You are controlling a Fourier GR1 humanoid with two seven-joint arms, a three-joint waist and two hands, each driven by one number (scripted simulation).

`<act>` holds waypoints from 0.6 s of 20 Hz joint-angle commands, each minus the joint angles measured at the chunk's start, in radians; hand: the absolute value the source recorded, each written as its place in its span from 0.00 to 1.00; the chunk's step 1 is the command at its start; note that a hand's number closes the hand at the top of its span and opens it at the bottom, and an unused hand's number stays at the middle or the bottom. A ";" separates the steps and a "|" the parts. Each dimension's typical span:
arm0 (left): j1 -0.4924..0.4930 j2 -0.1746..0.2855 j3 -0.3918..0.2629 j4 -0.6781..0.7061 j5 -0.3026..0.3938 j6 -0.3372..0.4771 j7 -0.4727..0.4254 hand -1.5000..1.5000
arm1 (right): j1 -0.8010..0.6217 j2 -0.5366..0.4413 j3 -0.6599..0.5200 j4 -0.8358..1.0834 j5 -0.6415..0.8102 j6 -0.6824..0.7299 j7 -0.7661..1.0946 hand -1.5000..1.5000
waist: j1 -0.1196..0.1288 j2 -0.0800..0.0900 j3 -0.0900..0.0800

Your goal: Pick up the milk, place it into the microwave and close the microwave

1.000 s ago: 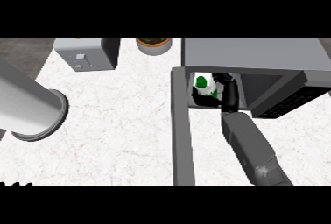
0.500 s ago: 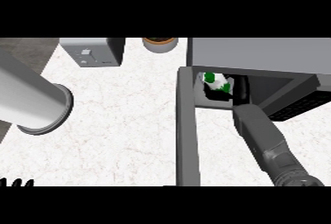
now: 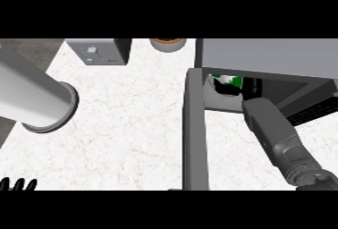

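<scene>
The milk [image 3: 223, 81], a white carton with green print, stands inside the open microwave [image 3: 264, 56] at the left of its dark cavity. My right forearm [image 3: 271, 129] reaches in from the lower right. My right hand [image 3: 230, 91] shows as a black shape across the carton's lower part, with its fingers curled on the carton. Most of the hand is hidden in the cavity's shadow. The microwave door [image 3: 195, 134] hangs open and runs toward me as a long grey bar. My left hand [image 3: 17, 184] rests at the lower left edge, fingers up and open.
A large grey cylinder [image 3: 33, 98] lies at the left over the white counter [image 3: 125, 134]. A grey box-shaped appliance [image 3: 99, 51] and a brown-rimmed pot [image 3: 167, 44] stand at the back. The open door splits the counter to the left of my right arm.
My right arm has pushed further into the microwave and the milk sits deeper in the cavity. The view has shifted slightly sideways, and the cylinder and the door look about the same size.
</scene>
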 commanded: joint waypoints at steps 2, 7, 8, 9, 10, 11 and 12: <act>0.008 0.001 0.010 0.029 -0.002 -0.020 -0.027 0.00 | -0.018 -0.048 -0.066 -0.018 -0.054 0.036 -0.054 1.00 | 0.006 0.000 0.001; -0.034 0.000 0.006 0.020 -0.008 0.006 0.004 0.00 | -0.062 -0.032 -0.062 -0.011 -0.025 -0.114 -0.087 1.00 | 0.027 0.014 0.001; -0.040 0.017 0.019 0.037 0.008 -0.008 0.007 0.00 | -0.059 -0.007 -0.051 0.005 -0.008 -0.176 -0.085 1.00 | 0.029 0.014 -0.001; -0.059 0.016 0.018 0.026 0.010 0.003 0.019 0.00 | -0.072 -0.029 -0.052 0.003 -0.005 -0.176 -0.083 1.00 | 0.023 0.016 0.000; -0.030 0.012 0.003 0.019 -0.006 -0.004 0.016 0.00 | -0.066 -0.043 -0.058 0.007 -0.003 -0.214 -0.082 1.00 | 0.031 0.014 0.000; -0.041 0.024 0.019 0.031 0.021 -0.011 0.025 0.00 | -0.079 -0.055 -0.062 0.017 -0.004 -0.216 -0.060 1.00 | 0.030 0.016 -0.001; -0.052 0.014 0.019 0.049 0.000 0.001 0.014 0.00 | -0.077 -0.030 -0.073 0.004 -0.011 -0.270 -0.078 1.00 | 0.029 0.015 -0.001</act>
